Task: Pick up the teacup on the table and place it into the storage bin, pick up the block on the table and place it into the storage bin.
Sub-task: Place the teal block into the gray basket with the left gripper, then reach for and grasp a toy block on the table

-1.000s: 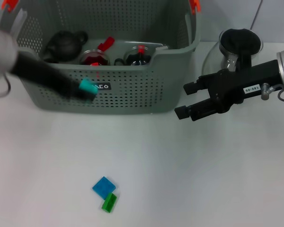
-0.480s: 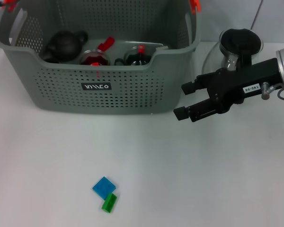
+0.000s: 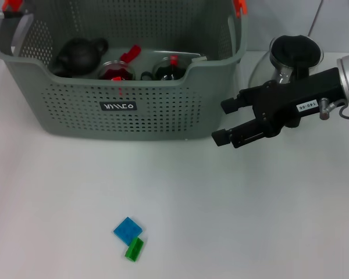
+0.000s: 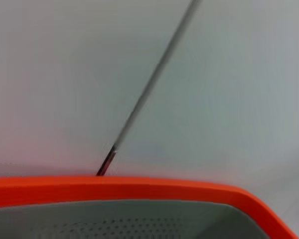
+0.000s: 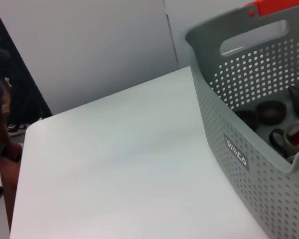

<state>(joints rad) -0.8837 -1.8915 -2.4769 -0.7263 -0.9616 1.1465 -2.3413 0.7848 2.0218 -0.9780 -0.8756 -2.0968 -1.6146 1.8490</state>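
Right gripper [image 3: 223,122] hangs open and empty just right of the storage bin [image 3: 122,110], so I'd say the block step is up. Blue block [image 3: 128,230] sits on the table [image 3: 267,209] touching a green one [image 3: 134,250], well in front. Next: release the teal block from the left gripper. Can't pick out a teacup for sure. Left gripper's out of sight.

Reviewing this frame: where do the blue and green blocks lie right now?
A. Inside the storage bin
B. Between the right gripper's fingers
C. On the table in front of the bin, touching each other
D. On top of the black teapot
C. The head view shows the blue block and green block side by side on the table, well in front of the storage bin, while the right gripper hangs open and empty beside the bin.
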